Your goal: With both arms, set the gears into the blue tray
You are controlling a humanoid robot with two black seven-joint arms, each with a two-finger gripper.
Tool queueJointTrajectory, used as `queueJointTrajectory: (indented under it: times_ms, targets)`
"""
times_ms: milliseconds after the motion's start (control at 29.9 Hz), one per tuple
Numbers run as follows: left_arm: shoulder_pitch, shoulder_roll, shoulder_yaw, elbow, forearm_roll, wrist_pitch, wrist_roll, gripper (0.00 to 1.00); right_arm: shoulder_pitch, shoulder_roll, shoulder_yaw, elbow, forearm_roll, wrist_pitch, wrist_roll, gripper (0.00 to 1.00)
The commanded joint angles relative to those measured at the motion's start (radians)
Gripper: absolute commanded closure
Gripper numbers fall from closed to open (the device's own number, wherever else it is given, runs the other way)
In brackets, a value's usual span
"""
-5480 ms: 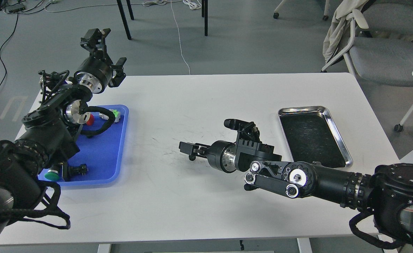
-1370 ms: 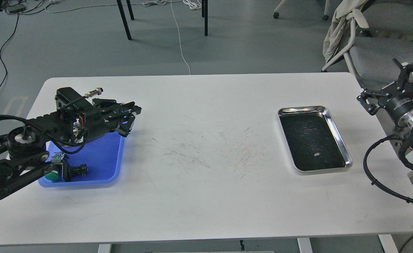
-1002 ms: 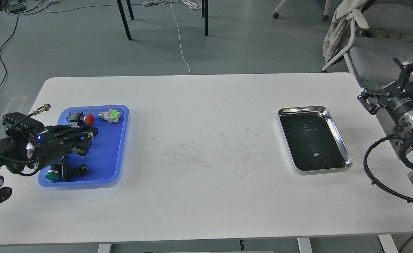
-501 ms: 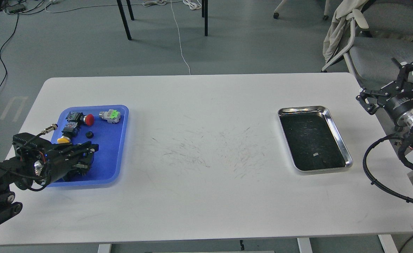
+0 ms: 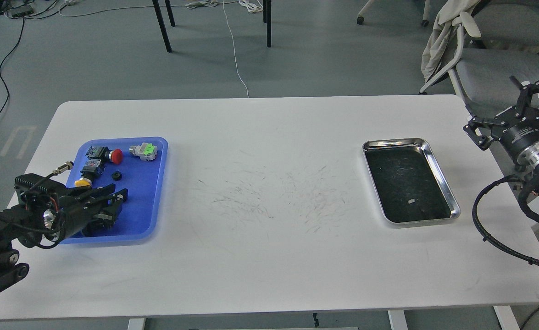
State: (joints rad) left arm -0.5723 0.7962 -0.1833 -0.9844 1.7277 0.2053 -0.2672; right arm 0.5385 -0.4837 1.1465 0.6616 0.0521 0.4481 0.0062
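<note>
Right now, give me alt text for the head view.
A blue tray at a white table's left holds coloured push-button switches and one small gear. The left pincer hovers over its near end; a steel tray sits right.

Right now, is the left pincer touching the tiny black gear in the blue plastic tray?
Apart. The head view shows bare blue tray between the left pincer and the gear.

Left arm (image 5: 17, 224) enters low from the left edge, forearm near level, its gripper (image 5: 115, 199) pointing right; the two fingers lie close together (open or shut cannot be told). Right arm (image 5: 533, 160) is raised at the right edge, silver wrist ring visible; right gripper (image 5: 510, 117) points up-left, fingers spread apart.
</note>
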Motion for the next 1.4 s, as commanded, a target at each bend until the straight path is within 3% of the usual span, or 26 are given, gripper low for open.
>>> queueJointTrajectory:
  times_ms: [0,100,368,535,735,835,969,1069,1203,1370]
  targets:
    - [-0.012,0.005,-0.002,-0.008,-0.02,0.0,-0.001,0.02,0.003,0.002,-0.001,0.001,0.0,0.0,0.0,0.04]
    - [-0.032,0.012,-0.011,-0.02,-0.057,0.003,-0.003,0.02,0.006,0.002,0.001,0.003,0.0,-0.002,0.0,0.03]
    - [-0.19,-0.011,-0.199,-0.059,-0.327,0.0,0.008,0.02,0.017,0.002,0.004,0.009,0.002,-0.002,-0.002,0.02]
    - [-0.331,-0.208,-0.315,0.123,-0.734,-0.004,0.028,0.02,0.032,0.002,0.009,0.013,0.002,-0.005,-0.002,0.02]
    - [-0.449,-0.371,-0.323,0.326,-1.244,-0.015,0.023,0.02,0.038,0.002,0.002,0.055,0.002,-0.005,-0.005,0.02]
    - [-0.449,-0.403,-0.321,0.4,-1.425,-0.137,0.023,0.02,0.041,0.004,0.004,0.065,0.003,-0.005,-0.005,0.02]
    - [-0.443,-0.466,-0.324,0.541,-1.522,-0.407,0.01,0.02,0.047,0.008,0.004,0.073,0.002,-0.005,-0.003,0.02]
    - [-0.437,-0.491,-0.326,0.621,-1.553,-0.541,-0.033,0.02,0.047,0.023,0.002,0.073,0.002,-0.005,-0.003,0.01]
    - [-0.437,-0.543,-0.324,0.752,-1.599,-0.662,-0.049,0.02,0.043,0.04,0.002,0.073,0.002,-0.002,-0.002,0.02]
    - [-0.437,-0.575,-0.324,0.8,-1.655,-0.672,-0.063,0.02,0.044,0.053,0.007,0.073,0.002,-0.003,0.0,0.02]
